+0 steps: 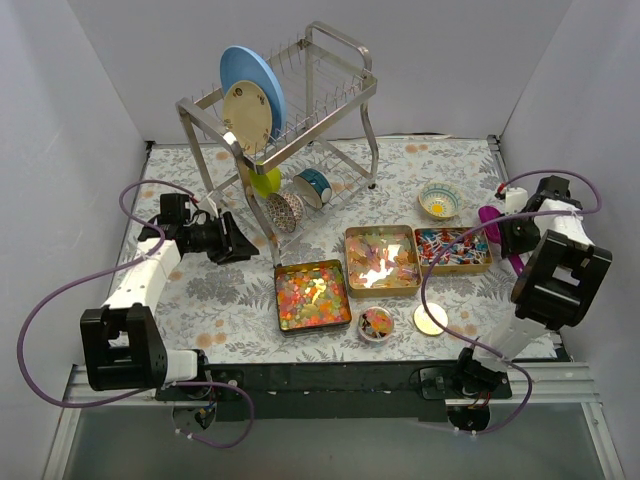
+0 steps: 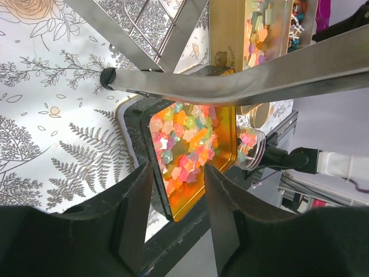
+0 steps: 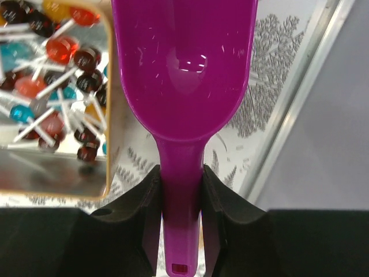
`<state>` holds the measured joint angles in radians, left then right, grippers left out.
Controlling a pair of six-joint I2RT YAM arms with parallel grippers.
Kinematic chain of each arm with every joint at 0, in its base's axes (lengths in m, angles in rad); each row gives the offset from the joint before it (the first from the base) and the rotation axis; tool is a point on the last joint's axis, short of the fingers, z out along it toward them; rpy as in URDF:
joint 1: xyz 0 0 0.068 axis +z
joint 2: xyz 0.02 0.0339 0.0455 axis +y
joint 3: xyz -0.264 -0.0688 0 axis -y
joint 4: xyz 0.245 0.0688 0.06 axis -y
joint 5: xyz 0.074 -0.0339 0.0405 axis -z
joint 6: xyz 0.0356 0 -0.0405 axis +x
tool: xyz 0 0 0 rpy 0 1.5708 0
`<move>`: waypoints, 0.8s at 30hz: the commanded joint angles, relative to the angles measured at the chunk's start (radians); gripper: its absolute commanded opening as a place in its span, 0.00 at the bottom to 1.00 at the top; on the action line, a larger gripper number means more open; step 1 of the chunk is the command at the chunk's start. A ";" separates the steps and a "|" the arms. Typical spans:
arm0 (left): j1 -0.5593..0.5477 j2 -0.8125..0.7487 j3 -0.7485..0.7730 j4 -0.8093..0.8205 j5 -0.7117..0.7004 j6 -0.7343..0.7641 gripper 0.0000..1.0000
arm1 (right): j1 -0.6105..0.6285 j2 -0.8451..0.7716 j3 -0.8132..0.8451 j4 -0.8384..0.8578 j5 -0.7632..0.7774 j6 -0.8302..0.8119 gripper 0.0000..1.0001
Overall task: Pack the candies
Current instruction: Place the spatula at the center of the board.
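Right gripper [image 3: 180, 173] fills the bottom of its wrist view, fingers [image 3: 144, 213] clenched on the handle of the purple scoop [image 3: 184, 63]. The scoop's bowl is empty and points away from the wrist. Just left of it in that view lies the right tin [image 3: 55, 173], holding the wrapped pieces [image 3: 57, 49]: red, blue and dark sweets on white sticks. From above, the scoop hangs at that tin's right end.

Left gripper [image 2: 179, 173] stands released, fingers [image 2: 135, 213] apart with nothing between them. Past them lies the left tin [image 2: 228, 144], full of tiny bits [image 2: 184, 138], mostly orange, yellow and red. A leg of the dish rack [image 2: 230, 86] crosses that view above the tin. From above, this gripper hovers left of the tins, beside the rack's front leg.

On the table [image 1: 200, 290] the tins form a stepped row: the left tin nearest the arms, the middle tin [image 1: 381, 229] with glossy yellow-orange gummies [image 1: 380, 262] behind and right of it, then the right tin. In front stand a small round jar [image 1: 363, 328] with some candies [image 1: 377, 321] in it and, just right, a gold lid [image 1: 431, 319]. A bowl [image 1: 439, 201] sits behind the right tin. The rack holds a blue plate [image 1: 250, 70] and a cream plate [image 1: 247, 117]; three cups [image 1: 286, 211] lie below them.
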<state>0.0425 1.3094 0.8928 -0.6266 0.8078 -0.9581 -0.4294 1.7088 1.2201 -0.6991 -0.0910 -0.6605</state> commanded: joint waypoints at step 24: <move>0.005 0.106 0.103 -0.151 0.143 0.315 0.57 | 0.077 -0.133 0.102 -0.109 -0.159 -0.062 0.63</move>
<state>0.0441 1.4273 1.0035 -0.7895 0.8734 -0.6792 -0.3531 1.7706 1.3262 -0.7521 -0.1371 -0.6590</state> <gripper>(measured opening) 0.548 0.624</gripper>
